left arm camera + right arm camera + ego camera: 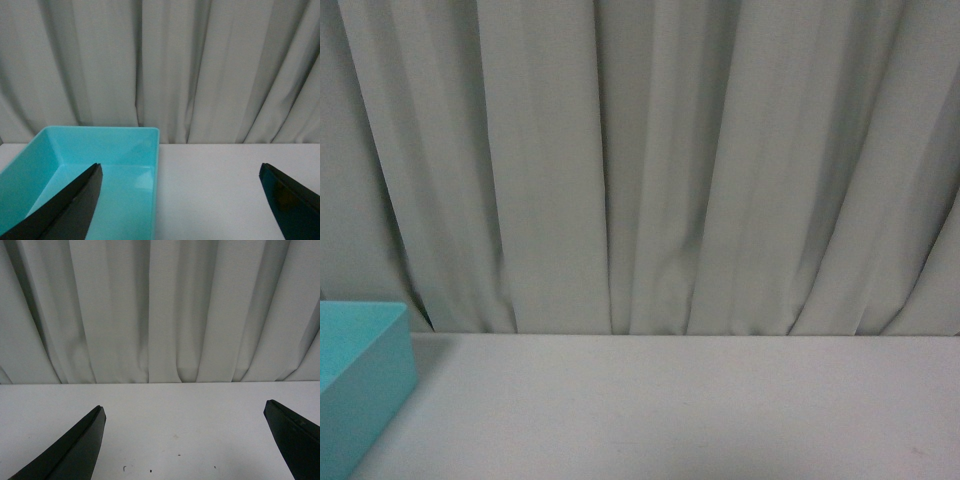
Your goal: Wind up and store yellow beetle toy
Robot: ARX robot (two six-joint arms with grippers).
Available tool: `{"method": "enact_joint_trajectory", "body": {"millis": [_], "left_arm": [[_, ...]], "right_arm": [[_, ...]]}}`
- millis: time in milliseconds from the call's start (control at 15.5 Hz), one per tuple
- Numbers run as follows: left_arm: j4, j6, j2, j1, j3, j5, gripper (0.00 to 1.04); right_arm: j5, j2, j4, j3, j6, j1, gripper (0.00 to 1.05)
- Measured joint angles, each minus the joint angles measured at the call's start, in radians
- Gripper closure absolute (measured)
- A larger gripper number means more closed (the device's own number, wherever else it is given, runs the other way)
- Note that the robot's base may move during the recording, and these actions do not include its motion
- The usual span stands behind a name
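1. Curtain (650, 160): grey-white, pleated, hangs behind the table's far edge in all three views.
2. Table (700, 410): plain white top. A few small dark specks on it near the right gripper, seen in the right wrist view.
3. Box (107, 150): turquoise, rectangular, open-topped. Front view shows only one corner of it at the table's left side, near the curtain. Left wrist view looks into it: smooth floor and inner walls, nothing lying in the part that shows. The near end of the floor is cut off by the frame and partly hidden by a finger.
4. Left gripper (180, 172): black fingers (70, 210) wide apart, nothing between them. One finger is over the box interior, the other over bare table beside the box.
5. Right gripper (182, 412): black fingers (75, 450) wide apart, nothing held. Both over bare table, well clear of the box.
6. Beetle toy: not seen in any view; its place cannot be told. Not in the visible part of the box.
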Motion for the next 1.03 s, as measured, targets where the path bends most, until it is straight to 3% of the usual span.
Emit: {"method": "enact_joint_trajectory", "body": {"millis": [1031], "left_arm": [[0.000,0.000,0.000,0.000,0.000,0.000,0.07]], "right_arm": [[0.000,0.000,0.000,0.000,0.000,0.000,0.07]]}}
